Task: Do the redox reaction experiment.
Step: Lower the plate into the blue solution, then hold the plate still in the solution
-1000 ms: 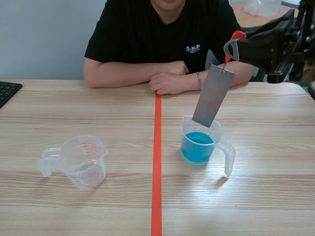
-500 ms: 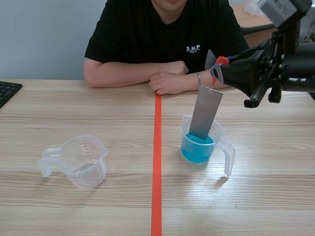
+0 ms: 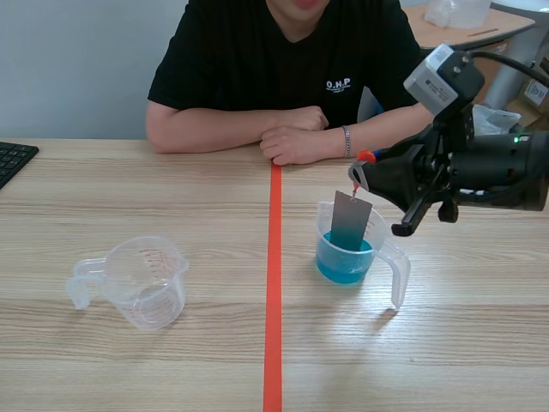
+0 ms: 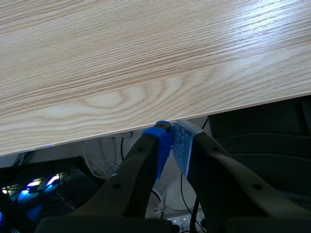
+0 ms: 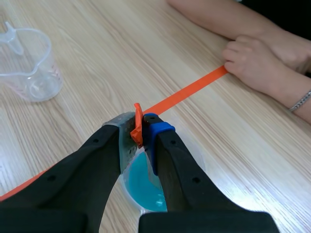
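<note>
Scene: right gripper (image 3: 360,170) clamped on an orange tab (image 3: 366,156) atop the grey metal strip (image 3: 351,221). Strip hangs slightly tilted, lower end in the blue liquid (image 3: 343,264) of the beaker (image 3: 398,273), right of the tape line (image 3: 273,300). Empty beaker (image 3: 147,283) well apart, left. Person's hands (image 3: 292,144) behind; keyboard (image 3: 12,160) at the edge

Left wrist: left gripper (image 4: 171,141) pads together on nothing, below the table (image 4: 146,73) edge

Right wrist: fingers block the strip; the grey sliver under them is probably it
</note>
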Tool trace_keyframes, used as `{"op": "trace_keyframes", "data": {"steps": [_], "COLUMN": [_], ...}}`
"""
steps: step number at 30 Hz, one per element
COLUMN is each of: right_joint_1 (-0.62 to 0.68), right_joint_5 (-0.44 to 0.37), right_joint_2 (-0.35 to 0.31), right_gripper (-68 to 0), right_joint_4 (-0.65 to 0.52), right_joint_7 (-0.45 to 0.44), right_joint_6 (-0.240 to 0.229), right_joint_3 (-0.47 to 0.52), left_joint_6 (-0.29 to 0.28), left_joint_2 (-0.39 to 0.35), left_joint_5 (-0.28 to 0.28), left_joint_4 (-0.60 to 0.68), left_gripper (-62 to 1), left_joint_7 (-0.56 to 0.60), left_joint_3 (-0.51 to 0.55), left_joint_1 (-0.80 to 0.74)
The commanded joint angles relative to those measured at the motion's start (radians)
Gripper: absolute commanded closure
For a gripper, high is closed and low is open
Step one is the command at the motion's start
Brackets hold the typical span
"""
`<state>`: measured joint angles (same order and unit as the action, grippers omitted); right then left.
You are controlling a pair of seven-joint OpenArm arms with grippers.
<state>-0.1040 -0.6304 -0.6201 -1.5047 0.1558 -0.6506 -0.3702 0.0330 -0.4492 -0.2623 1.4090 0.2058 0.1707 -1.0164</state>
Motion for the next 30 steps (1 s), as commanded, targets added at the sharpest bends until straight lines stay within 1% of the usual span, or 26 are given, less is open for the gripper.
{"op": "trace_keyframes", "data": {"steps": [1,5,30], "right_joint_1": [-0.015,-0.015,-0.015], "right_joint_5": [0.003,0.026,0.025], "right_joint_2": [-0.007,-0.002,-0.003], "right_gripper": [-1.3,-1.3,-1.3], "right_joint_4": [-0.002,0.004,0.004], "right_joint_7": [-0.024,-0.024,-0.024], "right_joint_6": [0.003,0.003,0.003], "right_joint_3": [0.010,0.009,0.009], "left_joint_6": [0.002,0.002,0.002], "left_joint_2": [0.003,0.003,0.003], "left_joint_5": [-0.003,-0.003,-0.003], "left_joint_4": [0.013,0.013,0.013], "left_gripper": [-4.9,-4.9,-4.9], "left_joint_7": [0.010,0.010,0.010], "left_joint_3": [0.003,0.003,0.003], "left_joint_1": [0.000,0.000,0.000]}}
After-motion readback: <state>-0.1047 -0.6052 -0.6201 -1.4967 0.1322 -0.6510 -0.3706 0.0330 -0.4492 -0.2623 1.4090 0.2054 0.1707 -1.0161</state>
